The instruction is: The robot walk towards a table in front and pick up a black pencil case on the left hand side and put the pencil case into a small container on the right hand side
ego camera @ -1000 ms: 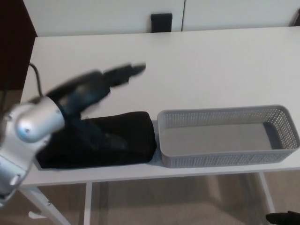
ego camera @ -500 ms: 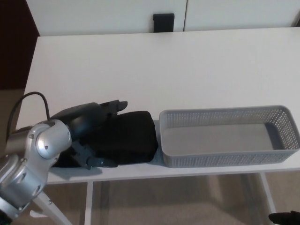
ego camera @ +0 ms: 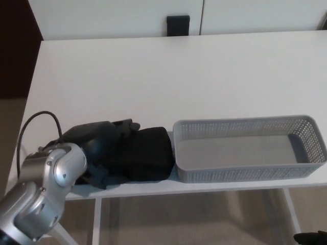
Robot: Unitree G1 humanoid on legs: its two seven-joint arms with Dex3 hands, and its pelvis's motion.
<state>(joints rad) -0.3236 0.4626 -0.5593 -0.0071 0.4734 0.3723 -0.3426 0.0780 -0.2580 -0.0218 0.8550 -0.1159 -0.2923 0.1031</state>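
The black pencil case (ego camera: pixel 148 155) lies flat near the front left edge of the white table (ego camera: pixel 179 76), its right end almost touching the grey container. My left hand (ego camera: pixel 104 148) covers the case's left half. Its fingers (ego camera: pixel 125 125) curl over the far edge and the thumb is tucked against the near side, so the hand is shut on the case. The silver forearm (ego camera: pixel 46 189) comes in from the lower left. The small grey mesh container (ego camera: pixel 306 125) stands at the front right, with nothing in it. Only the tip of my right hand shows.
The table's front edge runs just below the case and the container. A black cable (ego camera: pixel 38 120) loops up from my left wrist. A dark block (ego camera: pixel 178 23) sits against the white wall behind the table. The dark tip of my right hand shows low at the bottom right.
My left hand swung down from above the table onto the pencil case and closed around its left end. The case has shifted slightly. The container has stayed put.
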